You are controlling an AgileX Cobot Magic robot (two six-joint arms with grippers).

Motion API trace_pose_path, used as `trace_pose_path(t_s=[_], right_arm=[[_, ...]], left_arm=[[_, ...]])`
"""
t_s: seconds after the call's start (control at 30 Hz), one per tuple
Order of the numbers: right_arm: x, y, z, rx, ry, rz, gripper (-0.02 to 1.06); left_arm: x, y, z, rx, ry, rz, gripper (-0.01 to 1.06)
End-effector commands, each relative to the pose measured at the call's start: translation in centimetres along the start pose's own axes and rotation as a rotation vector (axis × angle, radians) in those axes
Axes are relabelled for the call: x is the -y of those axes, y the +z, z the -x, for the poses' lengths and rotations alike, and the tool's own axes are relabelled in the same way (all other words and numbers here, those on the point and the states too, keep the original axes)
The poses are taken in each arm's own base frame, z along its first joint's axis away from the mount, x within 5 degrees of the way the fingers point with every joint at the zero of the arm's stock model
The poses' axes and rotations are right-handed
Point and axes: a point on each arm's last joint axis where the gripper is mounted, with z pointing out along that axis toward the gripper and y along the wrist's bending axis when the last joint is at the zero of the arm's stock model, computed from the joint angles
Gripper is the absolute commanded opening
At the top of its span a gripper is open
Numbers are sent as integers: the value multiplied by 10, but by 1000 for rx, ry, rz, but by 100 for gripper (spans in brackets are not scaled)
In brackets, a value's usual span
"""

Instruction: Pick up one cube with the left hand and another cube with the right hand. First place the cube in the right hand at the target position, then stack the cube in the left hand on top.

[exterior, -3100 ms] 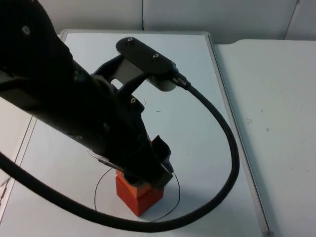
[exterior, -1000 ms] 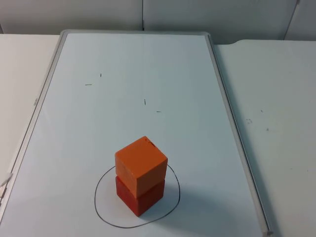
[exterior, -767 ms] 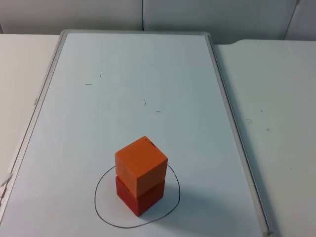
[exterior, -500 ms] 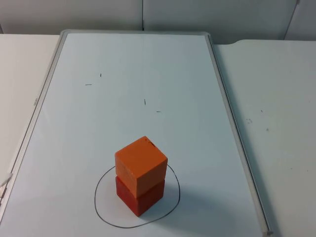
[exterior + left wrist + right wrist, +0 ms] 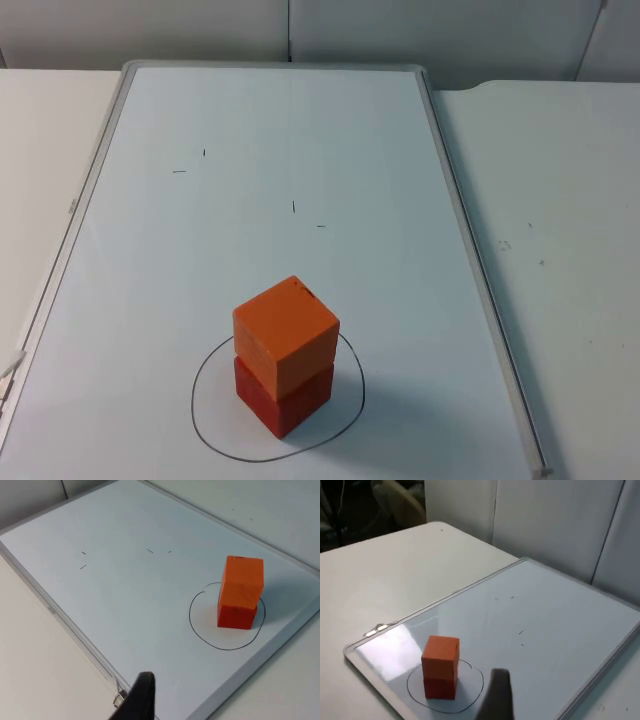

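Note:
An orange cube [image 5: 286,335] stands squarely on a red cube [image 5: 287,402], and the stack sits inside a hand-drawn black circle [image 5: 193,405] near the front of the whiteboard [image 5: 250,130]. The two cubes are turned slightly against each other. My left gripper [image 5: 137,702] hangs well back from the stack, off the board's left edge, and looks at the orange cube [image 5: 242,580] and the red cube [image 5: 236,616] from a distance. My right gripper [image 5: 495,700] is likewise far away and above the board, facing the orange cube [image 5: 440,652]. Nothing touches the cubes.
The whiteboard's grey frame [image 5: 455,200] runs along both sides, with a few short pen marks [image 5: 293,207] on the board. White table top [image 5: 560,250] lies to the right and left. The grey partition wall [image 5: 200,30] closes the back.
About three seconds ago the left arm stood over the stack, hiding the top cube. It has since pulled out of the top view, leaving the orange cube on the red one. Neither cube moved in the last second.

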Motion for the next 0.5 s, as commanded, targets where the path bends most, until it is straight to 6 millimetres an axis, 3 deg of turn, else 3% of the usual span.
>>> trace_pose_path(t_s=[0.0,0.13,0.47], right_arm=[[3,-10,-7,12,35,-15,70],[6,-23,-15,43,58,-26,70],[2,-14,-34,-96,61,-11,70]], left_arm=[[0,1,-1,11,2,-12,101],[0,1,-1,11,2,-12,105],[1,1,-1,11,1,-14,105]])
